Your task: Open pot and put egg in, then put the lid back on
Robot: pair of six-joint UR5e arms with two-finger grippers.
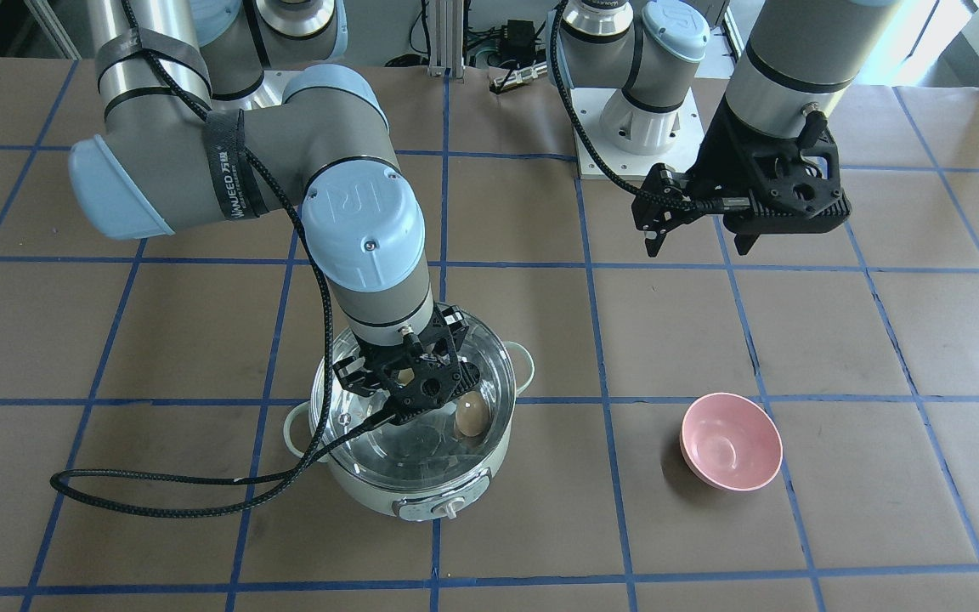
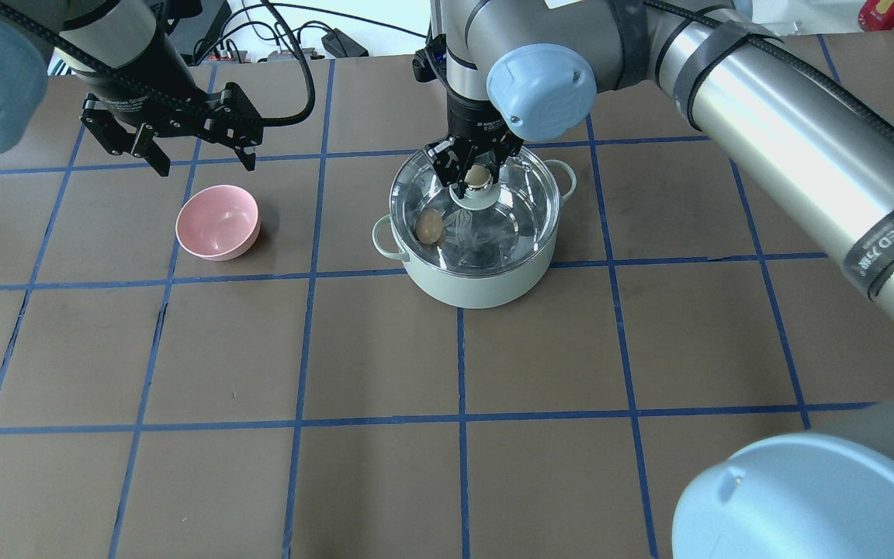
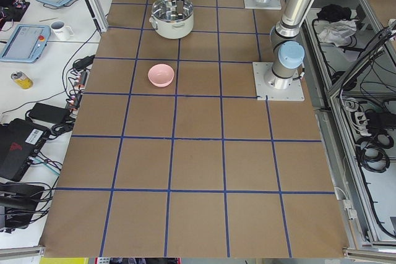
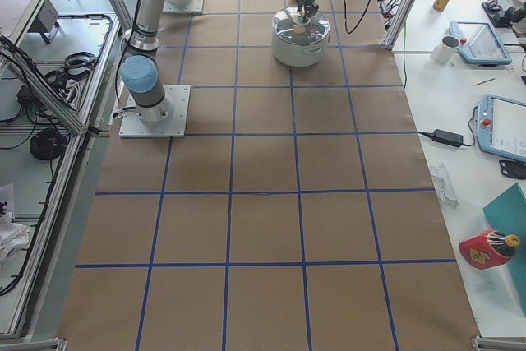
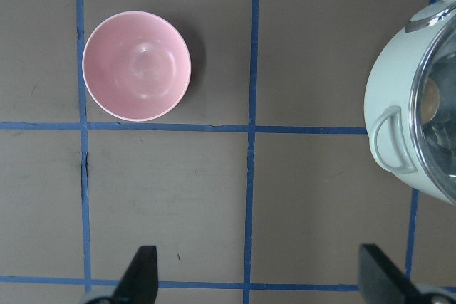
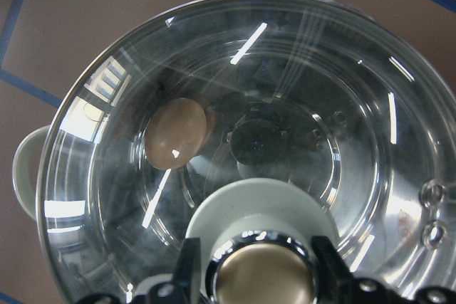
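Observation:
The mint-green pot (image 2: 486, 283) stands on the table with the clear glass lid (image 2: 524, 202) sitting on its rim. The tan-brown egg (image 2: 428, 226) lies inside on the steel floor and shows through the glass, also in the right wrist view (image 6: 178, 133). My right gripper (image 2: 478, 177) is straight above the pot, its fingers opening on either side of the lid's tan knob (image 6: 260, 279). My left gripper (image 2: 205, 164) is open and empty, hovering high behind the pink bowl, its fingertips (image 5: 142, 268) wide apart.
A small empty pink bowl (image 2: 217, 222) stands to the pot's left in the overhead view. The right arm's black cable (image 1: 158, 501) loops through the air beside the pot. The pot's dial (image 1: 447, 508) faces away from the robot.

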